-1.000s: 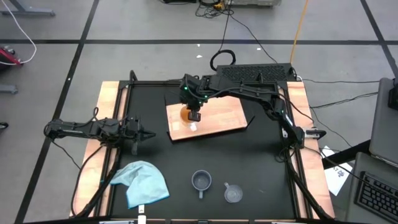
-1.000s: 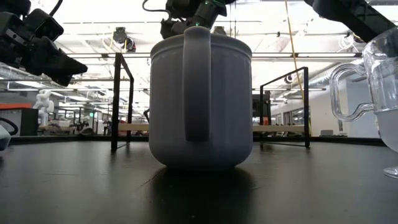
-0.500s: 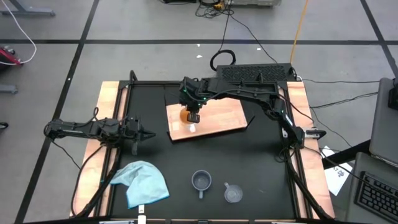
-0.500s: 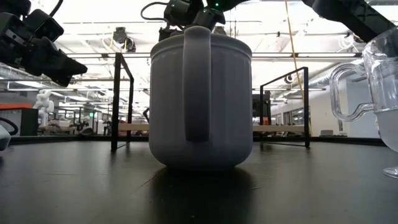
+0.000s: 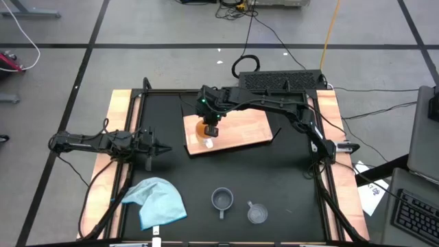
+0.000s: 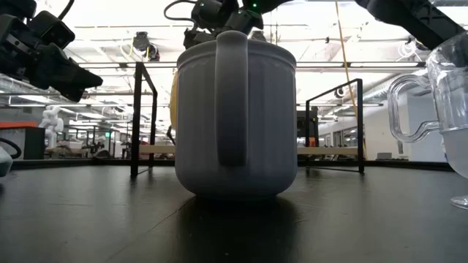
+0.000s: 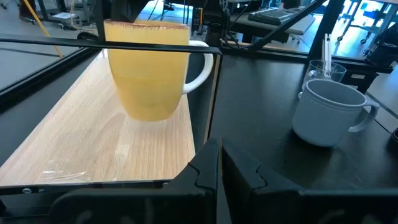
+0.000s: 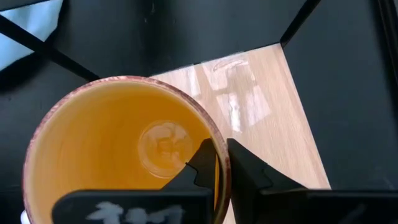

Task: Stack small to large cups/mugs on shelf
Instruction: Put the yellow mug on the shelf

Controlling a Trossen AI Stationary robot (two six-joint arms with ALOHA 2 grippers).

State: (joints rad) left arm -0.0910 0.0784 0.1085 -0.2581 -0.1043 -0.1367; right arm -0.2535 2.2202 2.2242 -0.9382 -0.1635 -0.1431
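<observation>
- While the right gripper [image 5: 211, 128] pinches the rim of the orange cup [image 5: 203, 127], one finger inside and one outside, the cup hangs over the near-left part of the shelf [image 5: 247, 127]; in the left wrist view it looks clear of the wood, though I cannot be sure of the gap.
- My worry is that a rim pinch is a thin hold: the cup could swing or slip if the arm jerks, and land tilted or near the board's edge, which lies close on that side.
- If it is let go while tipped, I'd expect it to topple off onto the black tabletop [image 5: 274, 178].
- Off at the table's left side the left gripper [image 5: 162, 147] waits, its fingers pressed together with nothing between them.
- Down at the near side stand the grey-blue cup [image 5: 221, 200] and, just beside it, the clear cup [image 5: 257, 213], both well apart from the board.
- A light blue cloth [image 5: 156, 201] lies crumpled at the near left, away from everything.
- Thin black frame bars [image 7: 155, 43] stand around the shelf; to my eye they are the thing an arm might clip.
</observation>
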